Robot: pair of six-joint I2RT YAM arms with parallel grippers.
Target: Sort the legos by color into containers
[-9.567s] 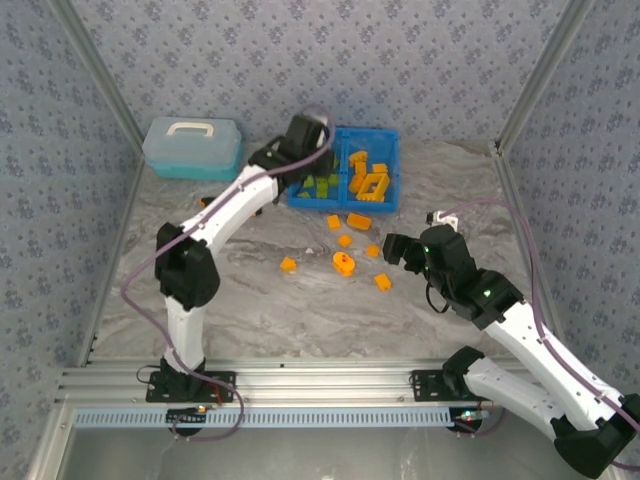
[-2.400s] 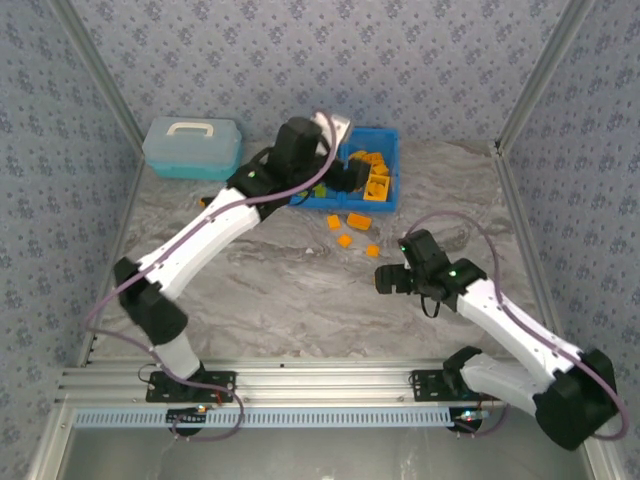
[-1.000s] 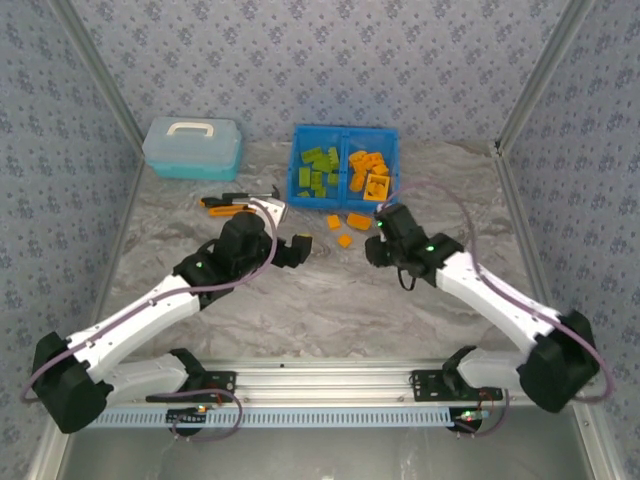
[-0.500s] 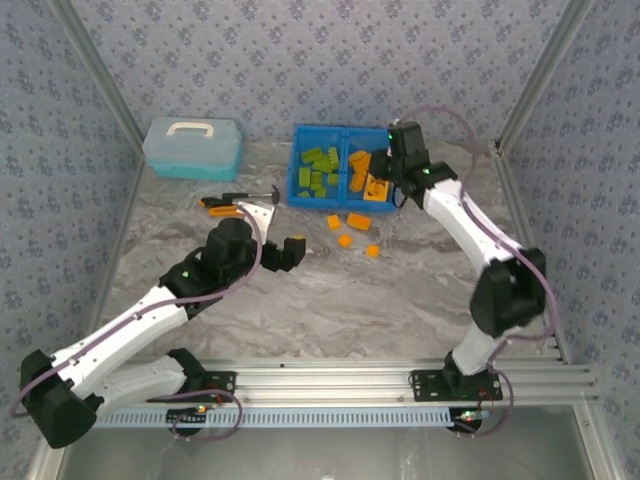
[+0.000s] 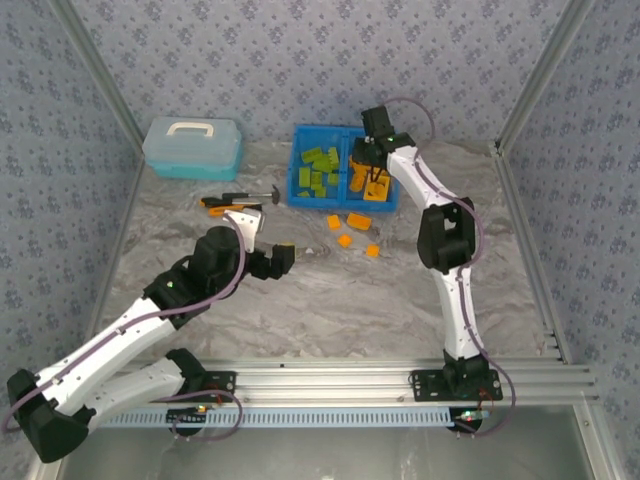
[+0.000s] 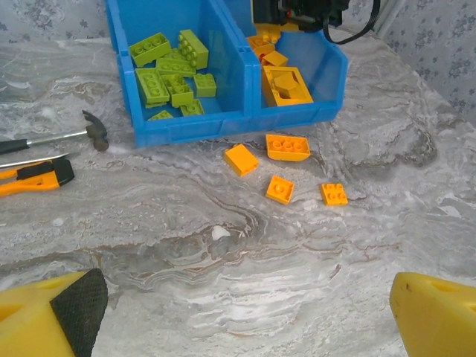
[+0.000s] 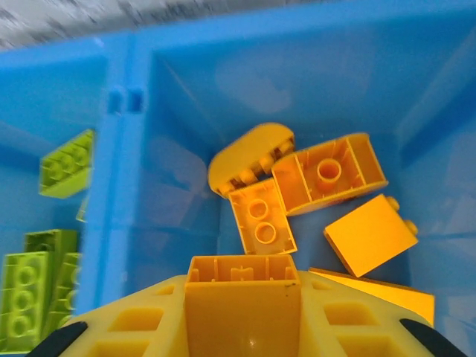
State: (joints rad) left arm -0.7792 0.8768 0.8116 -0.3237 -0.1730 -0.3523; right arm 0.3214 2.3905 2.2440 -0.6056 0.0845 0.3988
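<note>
The right hand (image 5: 365,168) hangs over the right compartment of the blue bin (image 5: 308,203). It is clamped narrowly on 1 orange brick (image 7: 242,294), whose hollow side faces the wrist camera. Below it, other orange bricks (image 7: 327,175) lie in that compartment. The lime green bricks (image 6: 169,73) lie in the left compartment, on the far side of the divider (image 7: 119,186). 4 orange pieces (image 6: 288,146) lie on the bench (image 5: 330,300) just in front of the bin, each apart from the others. The left hand (image 5: 278,260) stands wide and holds nothing, over the bench and well short of those pieces. A hammer (image 6: 93,134) and an orange-and-black knife (image 6: 33,177) lie left of the bin, with a pale teal box (image 5: 193,147) further left.
</note>
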